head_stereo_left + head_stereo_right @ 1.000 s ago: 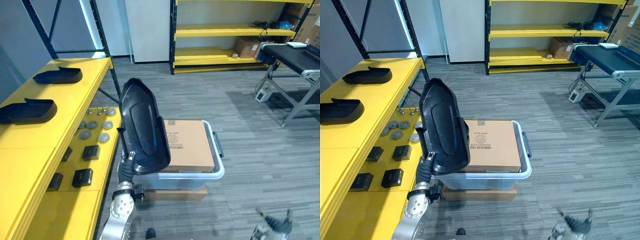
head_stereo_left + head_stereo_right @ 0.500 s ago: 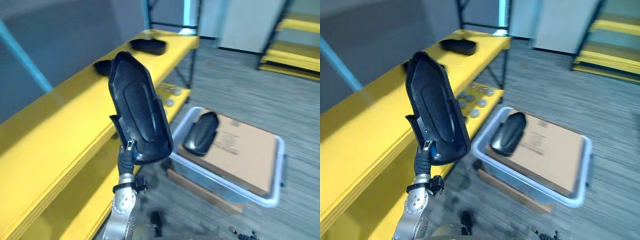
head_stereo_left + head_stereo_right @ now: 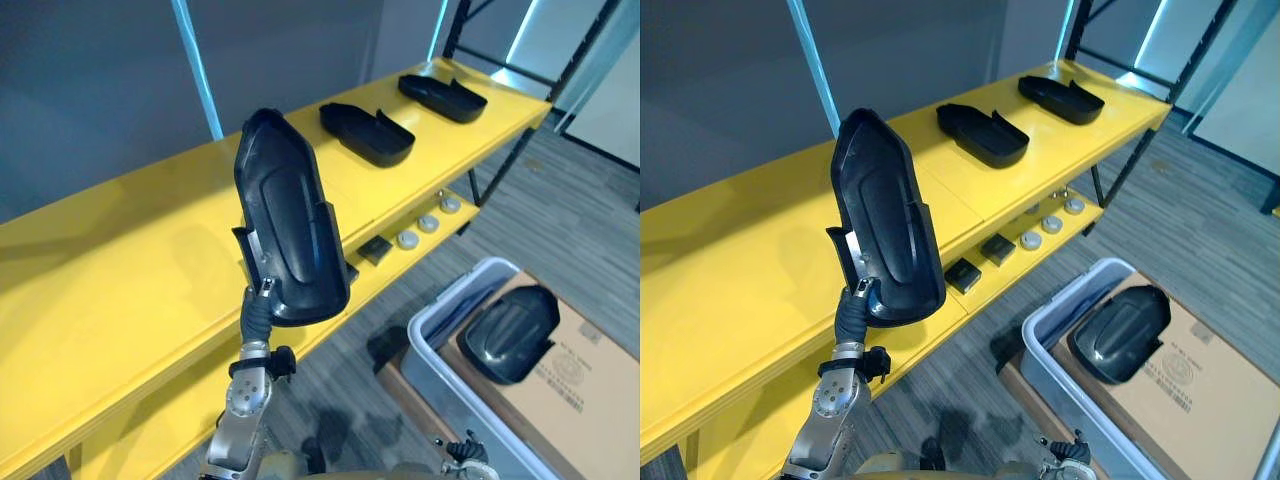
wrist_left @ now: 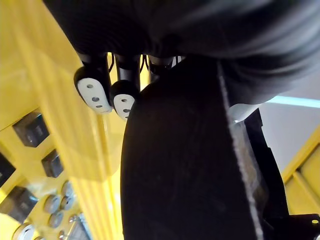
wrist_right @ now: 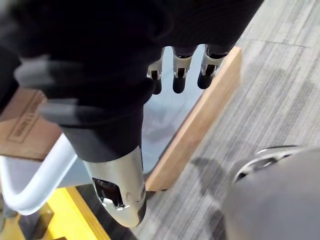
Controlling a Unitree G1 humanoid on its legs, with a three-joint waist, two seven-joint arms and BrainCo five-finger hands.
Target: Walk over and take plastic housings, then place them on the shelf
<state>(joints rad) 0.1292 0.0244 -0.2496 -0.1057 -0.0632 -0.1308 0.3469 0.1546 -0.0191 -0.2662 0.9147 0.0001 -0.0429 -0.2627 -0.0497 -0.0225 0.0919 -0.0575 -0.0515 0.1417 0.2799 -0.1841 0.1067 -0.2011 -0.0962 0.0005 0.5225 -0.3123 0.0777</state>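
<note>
My left hand (image 4: 94, 92) is shut on a long black plastic housing (image 3: 290, 235) and holds it upright in front of the yellow shelf (image 3: 120, 270); its fingers curl over the housing's edge (image 4: 185, 165). Two more black housings (image 3: 367, 133) (image 3: 442, 97) lie on the shelf's top board, further along. Another housing (image 3: 510, 333) rests in the grey bin (image 3: 440, 330) on a cardboard box (image 3: 590, 400). My right hand (image 5: 178, 75) hangs low beside the bin with straight fingers, holding nothing.
The lower shelf board carries round grey discs (image 3: 420, 228) and small black boxes (image 3: 375, 250). A blue upright post (image 3: 195, 65) and a grey wall stand behind the shelf. The bin sits on a wooden base (image 5: 200, 115) on grey carpet.
The camera has swung left toward the yellow shelf, so the whole picture shifted. The housing stays upright in my left hand. The housing in the bin has come into view.
</note>
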